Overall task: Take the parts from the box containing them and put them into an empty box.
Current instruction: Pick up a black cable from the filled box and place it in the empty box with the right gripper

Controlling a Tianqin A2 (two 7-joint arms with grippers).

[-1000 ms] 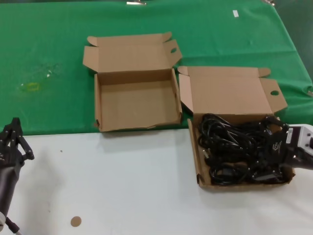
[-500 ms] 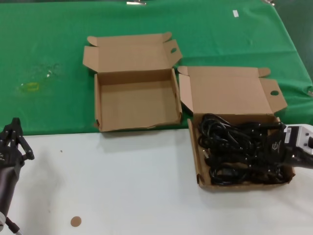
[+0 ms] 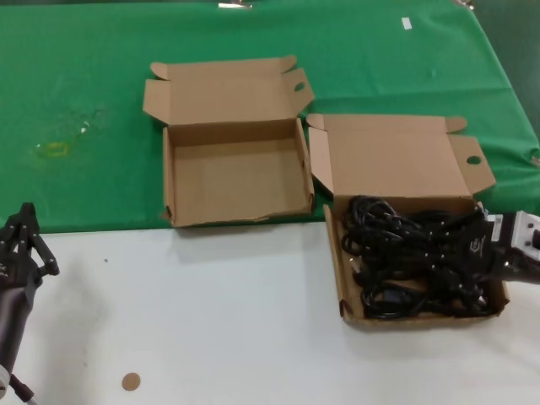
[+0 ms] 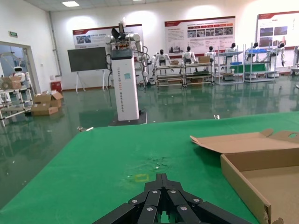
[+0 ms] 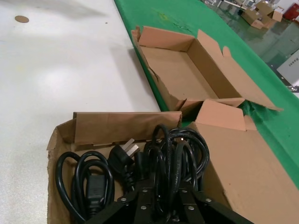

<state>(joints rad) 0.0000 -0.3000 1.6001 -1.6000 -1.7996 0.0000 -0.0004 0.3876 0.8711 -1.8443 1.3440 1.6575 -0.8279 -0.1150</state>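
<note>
The black power cords lie tangled in the right-hand carton, whose lid tab has a round hole. My right gripper is down inside this carton at its right end, closing on a bundle of cords; in the right wrist view the cords run up between its fingers. The empty carton with the wavy front rim sits to the left on the green cloth and also shows in the right wrist view. My left gripper is shut and parked at the table's left edge, away from both cartons.
The green cloth covers the far half of the table and the white surface the near half. A small brown disc lies near the front edge. Both lids stand open toward the back.
My right gripper's fingers have closed in on the cords and moved slightly toward the back, gathering the bundle. The left arm has not moved.
</note>
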